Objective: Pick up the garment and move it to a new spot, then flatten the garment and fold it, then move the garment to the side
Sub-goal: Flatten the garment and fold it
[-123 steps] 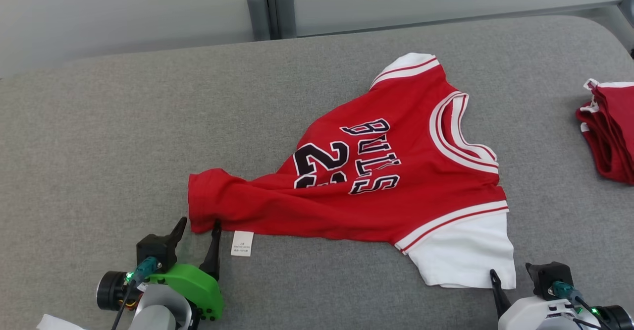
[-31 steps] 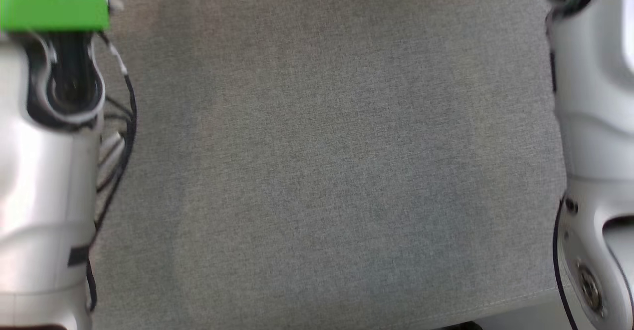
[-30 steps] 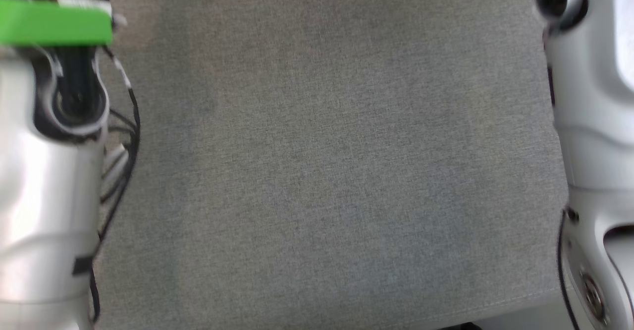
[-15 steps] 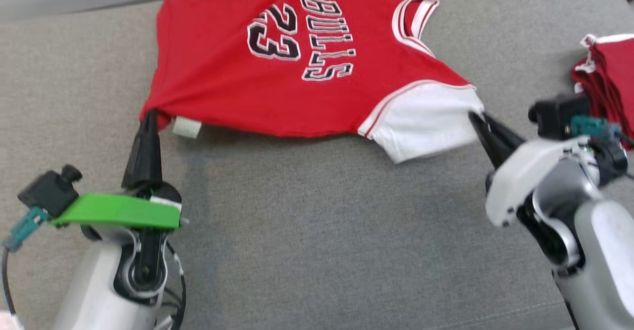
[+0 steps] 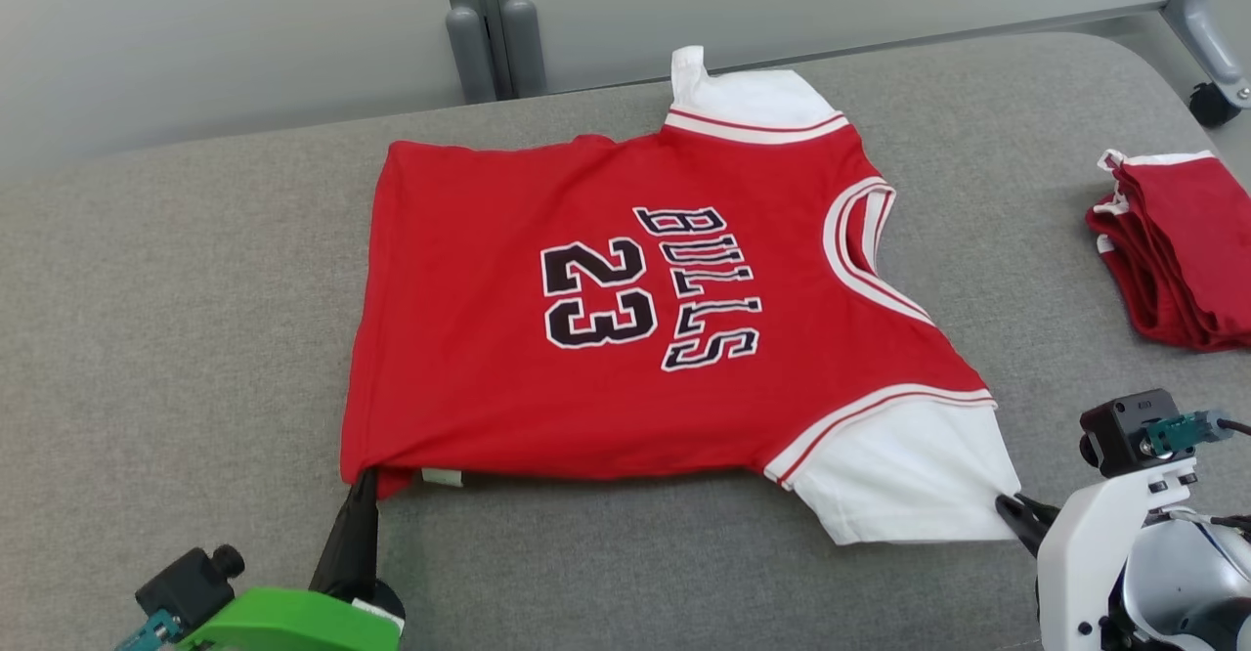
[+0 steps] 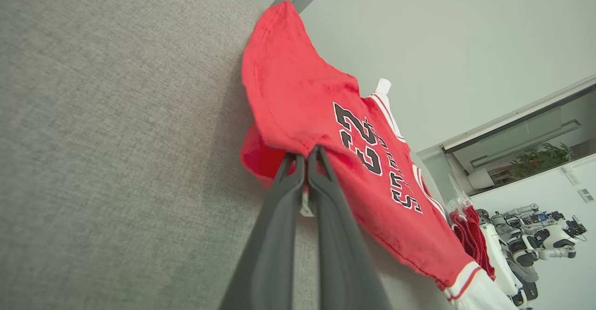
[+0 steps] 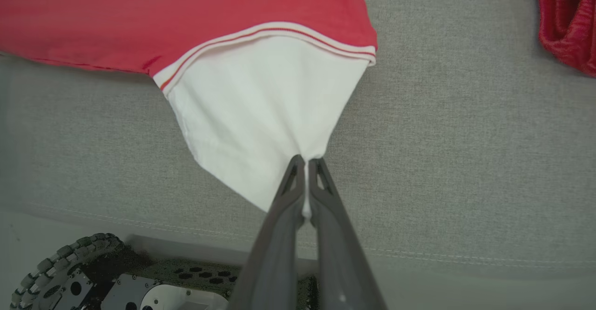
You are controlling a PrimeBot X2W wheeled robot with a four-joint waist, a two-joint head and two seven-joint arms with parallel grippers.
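The garment [image 5: 625,338] is a red jersey with white sleeves and the print "BULLS 23". It lies spread out on the grey padded table [image 5: 156,338], collar toward the right. My left gripper [image 5: 364,480] is shut on the jersey's near hem corner; the left wrist view has that red corner [image 6: 298,142] pinched between my fingers [image 6: 279,217]. My right gripper [image 5: 1007,512] is shut on the tip of the near white sleeve [image 7: 260,114], which is pulled to a point at my fingertips [image 7: 307,161].
A folded pile of red clothes [image 5: 1178,250] lies at the table's right edge. Beyond the table's far edge stand a grey post [image 5: 489,25] and a pale wall. The table's near edge [image 7: 419,254] is close under my right gripper, with the robot's base below it.
The head camera swung from the bare table up to the jersey. The jersey, earlier bunched, now lies spread flat and nearer me, both grippers now shut on its near corners.
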